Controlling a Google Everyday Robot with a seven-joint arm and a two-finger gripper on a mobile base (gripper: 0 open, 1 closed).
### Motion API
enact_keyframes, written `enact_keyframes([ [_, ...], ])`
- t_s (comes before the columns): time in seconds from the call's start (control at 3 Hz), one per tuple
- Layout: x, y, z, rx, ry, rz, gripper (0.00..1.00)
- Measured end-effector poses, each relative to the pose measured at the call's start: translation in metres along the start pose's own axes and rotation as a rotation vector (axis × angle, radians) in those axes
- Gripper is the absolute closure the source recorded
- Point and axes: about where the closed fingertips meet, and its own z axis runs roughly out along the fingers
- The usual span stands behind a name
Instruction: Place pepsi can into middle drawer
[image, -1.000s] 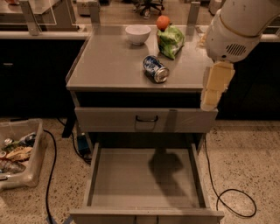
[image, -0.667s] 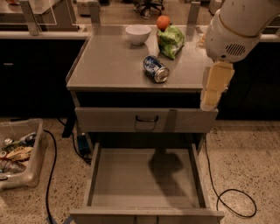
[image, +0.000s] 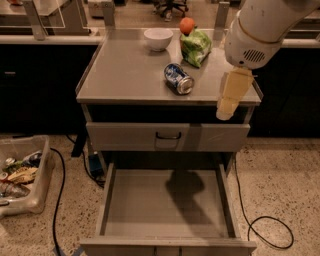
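The pepsi can, blue with a silver end, lies on its side on the grey cabinet top, right of centre. The middle drawer is pulled out below, a shallow grey tray with nothing in it. My gripper hangs from the white arm at the cabinet's right front edge. It points down, to the right of the can and apart from it. It holds nothing that I can see. Its shadow falls on the drawer floor.
A white bowl, a green snack bag and an orange stand at the back of the top. The upper drawer with a black handle is shut. A bin of clutter and cables lie on the floor.
The arm and gripper have shifted slightly to the left, toward the can. The can and the drawer have not moved.
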Motion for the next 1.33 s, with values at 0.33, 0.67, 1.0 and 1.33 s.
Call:
enact_keyframes([
  [0.33, -0.015, -0.047, 0.021, 0.057, 0.002, 0.05, 0.0],
  [0.67, -0.029, -0.098, 0.044, 0.108, 0.014, 0.125, 0.0],
  [1.0, -0.04, -0.135, 0.071, 0.133, 0.03, 0.205, 0.0],
  [1.33, -0.048, -0.157, 0.099, 0.089, 0.014, 0.296, 0.0],
])
